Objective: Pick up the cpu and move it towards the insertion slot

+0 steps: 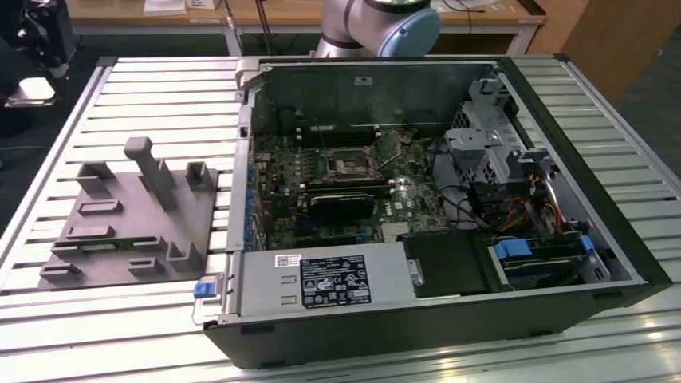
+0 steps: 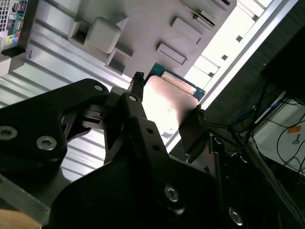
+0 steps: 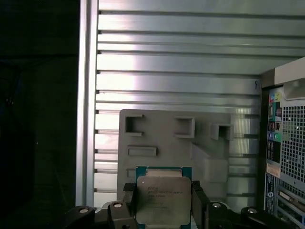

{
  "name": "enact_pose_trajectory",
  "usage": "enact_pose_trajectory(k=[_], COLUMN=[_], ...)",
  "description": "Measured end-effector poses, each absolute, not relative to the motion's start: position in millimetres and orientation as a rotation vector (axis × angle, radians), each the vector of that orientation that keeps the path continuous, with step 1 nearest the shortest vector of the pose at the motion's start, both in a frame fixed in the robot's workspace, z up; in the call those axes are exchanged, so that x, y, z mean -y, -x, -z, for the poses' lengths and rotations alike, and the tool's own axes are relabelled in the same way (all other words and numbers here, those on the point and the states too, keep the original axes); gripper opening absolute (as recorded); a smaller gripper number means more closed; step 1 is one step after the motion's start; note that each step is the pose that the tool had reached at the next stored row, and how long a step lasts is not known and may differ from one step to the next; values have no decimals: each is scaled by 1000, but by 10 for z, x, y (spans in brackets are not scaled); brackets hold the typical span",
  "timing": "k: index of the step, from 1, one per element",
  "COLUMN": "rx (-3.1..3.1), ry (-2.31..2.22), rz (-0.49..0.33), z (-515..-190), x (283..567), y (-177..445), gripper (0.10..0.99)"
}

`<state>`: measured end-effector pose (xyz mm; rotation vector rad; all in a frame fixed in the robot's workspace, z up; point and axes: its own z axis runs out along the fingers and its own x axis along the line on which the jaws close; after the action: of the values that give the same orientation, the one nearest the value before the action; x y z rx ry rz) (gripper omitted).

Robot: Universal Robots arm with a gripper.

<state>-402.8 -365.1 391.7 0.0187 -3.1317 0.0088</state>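
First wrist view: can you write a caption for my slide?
Gripper holding the cpu above the grey plastic fixture on the slatted metal table.

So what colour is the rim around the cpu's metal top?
Green, around the cpu, best in the first wrist view.

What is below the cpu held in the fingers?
In the first wrist view the cpu sits above the grey plastic fixture on the slatted table. The part of the fixture directly beneath it is hidden.
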Motion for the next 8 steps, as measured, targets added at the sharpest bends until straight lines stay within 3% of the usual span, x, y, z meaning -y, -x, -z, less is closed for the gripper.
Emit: enact_pose_trajectory(k=[8], rx=[3132], ry=[-19], rz=[-9], z=[-3916], x=[3651], y=[3863], gripper=[545])
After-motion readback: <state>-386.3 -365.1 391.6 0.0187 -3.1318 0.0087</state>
